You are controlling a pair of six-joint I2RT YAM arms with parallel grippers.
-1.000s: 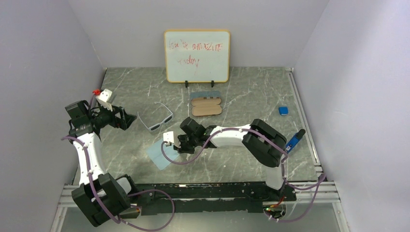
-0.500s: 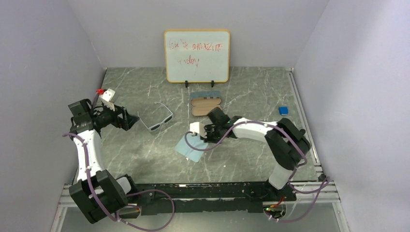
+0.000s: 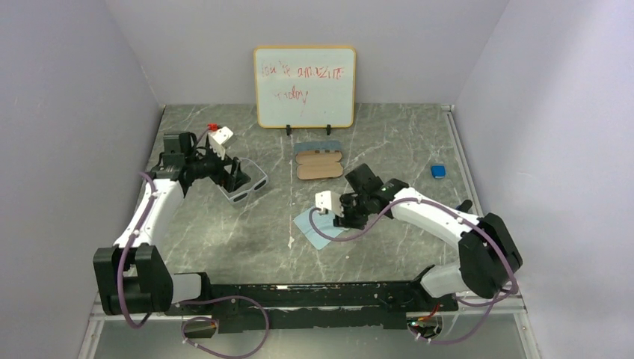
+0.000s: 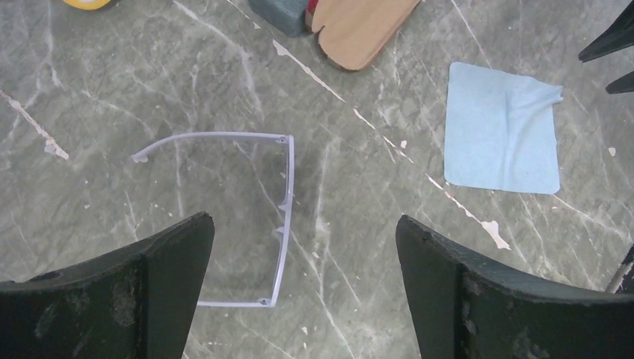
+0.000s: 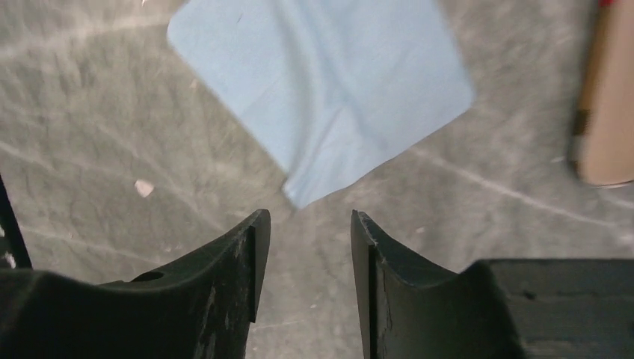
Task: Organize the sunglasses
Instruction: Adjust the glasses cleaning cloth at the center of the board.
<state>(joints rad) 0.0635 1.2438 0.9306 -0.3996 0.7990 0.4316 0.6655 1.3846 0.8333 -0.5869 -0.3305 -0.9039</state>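
The white-framed sunglasses (image 3: pixel 252 185) lie unfolded on the table left of centre. My left gripper (image 3: pixel 238 179) hovers right over them, wide open and empty. In the left wrist view the pale frame (image 4: pixel 285 196) lies between and ahead of the fingers, closer to the left finger (image 4: pixel 161 273). My right gripper (image 3: pixel 342 218) is low over a light-blue cloth (image 3: pixel 318 223), with its jaws a little apart and nothing between them. In the right wrist view the cloth (image 5: pixel 321 90) has a corner just ahead of the fingertips. The brown sunglasses are not in view.
An open case with a tan lining (image 3: pixel 319 163) lies behind the centre, before a whiteboard (image 3: pixel 304 87). It shows in the left wrist view (image 4: pixel 366 26) and the right wrist view (image 5: pixel 609 112). A small blue object (image 3: pixel 439 171) sits far right. The cloth also shows in the left wrist view (image 4: pixel 502 127).
My left arm moved a little right, from just beside to over the white sunglasses. My right arm moved right and the blue cloth shifted right with it.
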